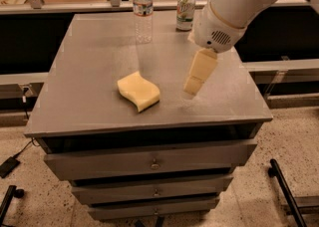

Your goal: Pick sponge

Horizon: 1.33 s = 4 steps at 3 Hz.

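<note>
The sponge (139,91) is a pale yellow foam pad with wavy sides. It lies flat on the grey cabinet top (94,61), a little left of centre and towards the front. My gripper (193,89) hangs from the white arm at the upper right. Its pale yellow fingers point down over the cabinet top, to the right of the sponge and apart from it. It holds nothing.
A clear water bottle (143,10) and a soda can (185,5) stand at the back of the cabinet top. The cabinet has several drawers (152,160) below. A black cable and box (9,165) lie on the floor at the left. A dark bar (286,191) lies at the right.
</note>
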Each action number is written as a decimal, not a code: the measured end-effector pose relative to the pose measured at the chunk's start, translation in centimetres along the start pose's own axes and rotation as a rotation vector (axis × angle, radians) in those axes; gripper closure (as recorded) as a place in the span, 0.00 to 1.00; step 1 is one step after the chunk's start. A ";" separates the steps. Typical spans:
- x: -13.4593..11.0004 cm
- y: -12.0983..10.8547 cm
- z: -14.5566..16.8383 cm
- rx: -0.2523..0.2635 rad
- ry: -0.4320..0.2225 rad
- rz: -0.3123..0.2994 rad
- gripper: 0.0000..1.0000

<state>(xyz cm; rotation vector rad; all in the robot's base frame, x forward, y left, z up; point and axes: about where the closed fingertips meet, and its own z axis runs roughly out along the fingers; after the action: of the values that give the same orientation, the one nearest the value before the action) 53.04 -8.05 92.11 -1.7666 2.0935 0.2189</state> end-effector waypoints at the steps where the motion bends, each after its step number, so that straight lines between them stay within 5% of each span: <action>1: -1.9 0.0 2.6 -0.033 -0.122 -0.002 0.00; 2: -3.7 0.0 5.7 -0.050 -0.254 -0.029 0.00; 4: -4.4 0.9 9.0 -0.109 -0.337 -0.025 0.00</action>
<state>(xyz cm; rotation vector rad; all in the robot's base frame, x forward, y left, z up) 54.45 -0.61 85.55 -1.6780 1.8470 0.5899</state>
